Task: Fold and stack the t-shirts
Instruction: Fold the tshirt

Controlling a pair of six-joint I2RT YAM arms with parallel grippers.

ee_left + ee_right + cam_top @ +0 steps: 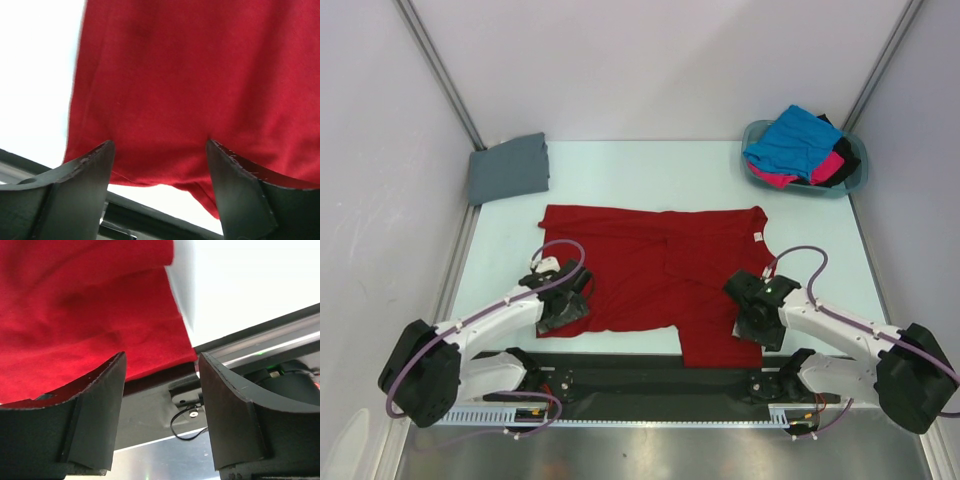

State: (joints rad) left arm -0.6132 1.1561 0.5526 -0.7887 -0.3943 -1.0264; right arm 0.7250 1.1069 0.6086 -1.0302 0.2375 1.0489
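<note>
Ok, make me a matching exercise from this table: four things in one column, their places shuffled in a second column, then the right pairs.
Things
1. red t-shirt
2. grey t-shirt
3. blue t-shirt
4. teal basket

Places
A. on top of the pile inside the teal basket
B. far right corner of the table
C. folded, at the far left corner of the table
D. laid out across the middle of the table

Pairs: 1-D, 2-C, 3-A, 4-B
</note>
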